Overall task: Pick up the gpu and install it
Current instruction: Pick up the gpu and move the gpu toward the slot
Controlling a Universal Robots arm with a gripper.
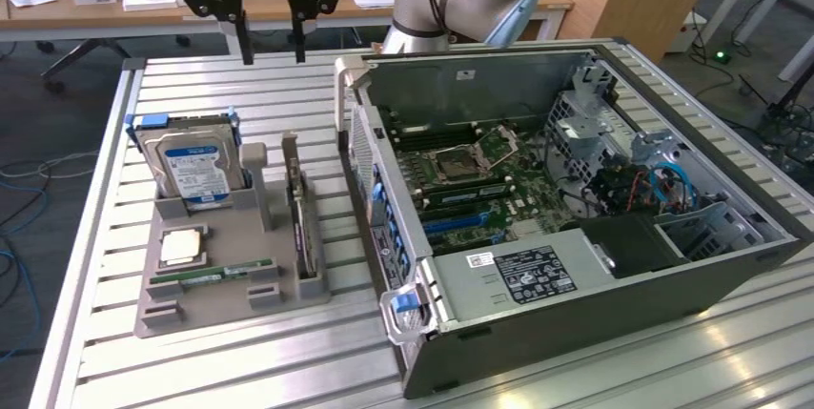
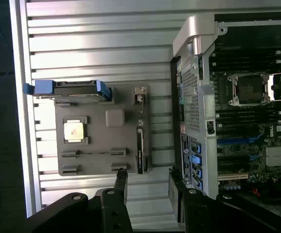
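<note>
**Operator:** What state is the end effector showing?

**Technician:** The end effector (image 1: 271,45) is hanging above the gpu. Its two fingers are standing spread apart and are gripping nothing.

**Operator:** Where is the gpu sitting?

**Technician:** The gpu (image 1: 300,223) is standing on its long edge in a slot of the gray holder (image 1: 229,312), along the holder's 3 o'clock side in the exterior view. Its pale bracket end is pointing toward 12 o'clock. The end effector is hovering above the card and touching nothing.

**Operator:** What is surrounding the holder?

**Technician:** The computer case (image 1: 573,299) is lying open on its side at 3 o'clock of the holder, just beside the gpu, and is exposing the motherboard (image 1: 483,180).

**Operator:** What else is the holder carrying?

**Technician:** A hard drive (image 1: 191,169) is standing upright at its 11 o'clock corner. A square processor chip (image 1: 182,247) is lying flat toward 9 o'clock. A green memory stick (image 1: 210,276) is lying toward 7 o'clock.
</note>
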